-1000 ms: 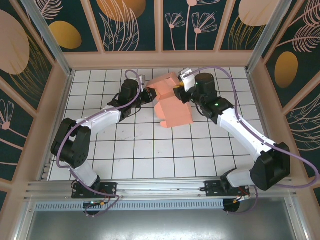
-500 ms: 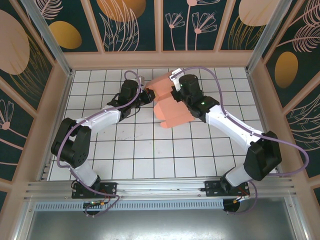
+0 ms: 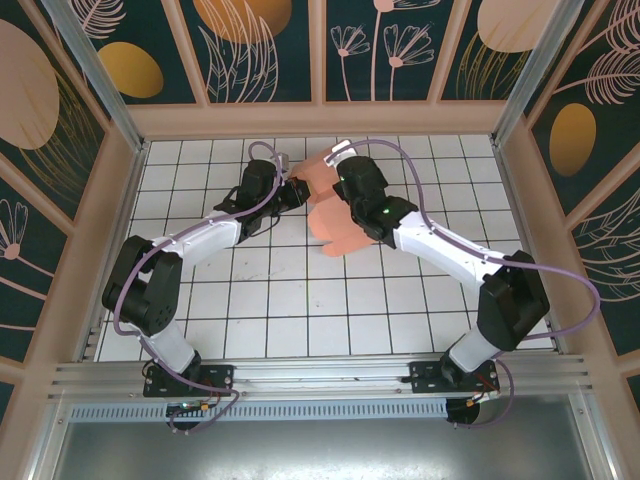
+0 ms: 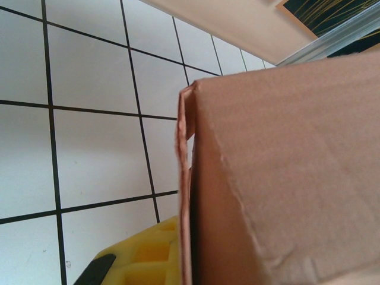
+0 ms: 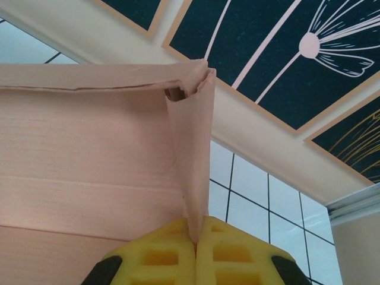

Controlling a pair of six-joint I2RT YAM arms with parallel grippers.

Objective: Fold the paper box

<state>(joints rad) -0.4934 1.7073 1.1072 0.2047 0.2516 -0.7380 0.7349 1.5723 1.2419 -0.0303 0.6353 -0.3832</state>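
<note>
Far back, left hand [image 3: 297, 190] and right hand [image 5: 196, 242] clamp one paper box [image 3: 330, 236].

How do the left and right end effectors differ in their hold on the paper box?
The left end effector grips the paper box at its left edge; the right end effector reaches across its top. The right's two pads pinch a curled flap; the left shows one pad, card hiding the other. Both are shut on the box.
</note>
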